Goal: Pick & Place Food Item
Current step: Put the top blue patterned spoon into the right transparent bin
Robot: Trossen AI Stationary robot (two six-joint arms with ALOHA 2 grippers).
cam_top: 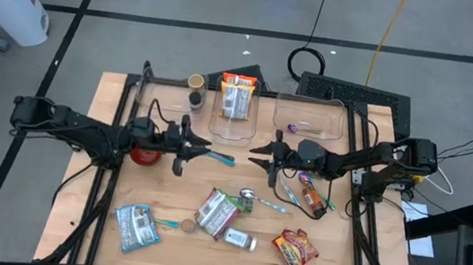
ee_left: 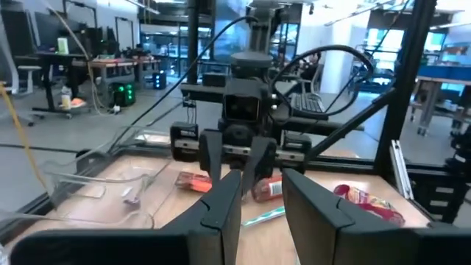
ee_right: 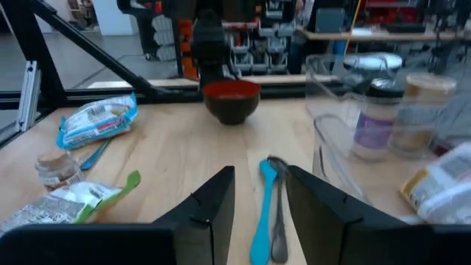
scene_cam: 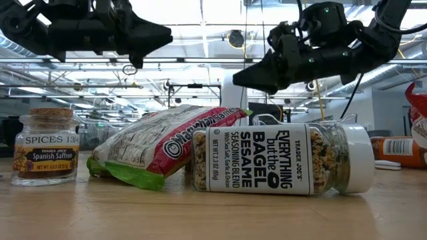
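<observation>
My left gripper (cam_top: 202, 153) and my right gripper (cam_top: 255, 150) hang above the table's middle, tips facing each other. Both are open with nothing between the fingers, as the left wrist view (ee_left: 261, 210) and right wrist view (ee_right: 259, 202) show. A snack bag (cam_top: 236, 96) lies in a clear bin (cam_top: 235, 130) at the far middle. On the near half lie a red-white-green bag (scene_cam: 167, 143), a seasoning jar (scene_cam: 280, 159) on its side, a blue packet (cam_top: 136, 226) and a red packet (cam_top: 294, 250).
A red bowl (ee_right: 231, 99) sits under my left arm. A teal spatula (ee_right: 261, 213) and a spoon lie between the grippers. A small saffron jar (scene_cam: 45, 147) stands near left. Another clear bin (cam_top: 310, 119) is at the far right, and jars (cam_top: 194, 91) stand at the far left.
</observation>
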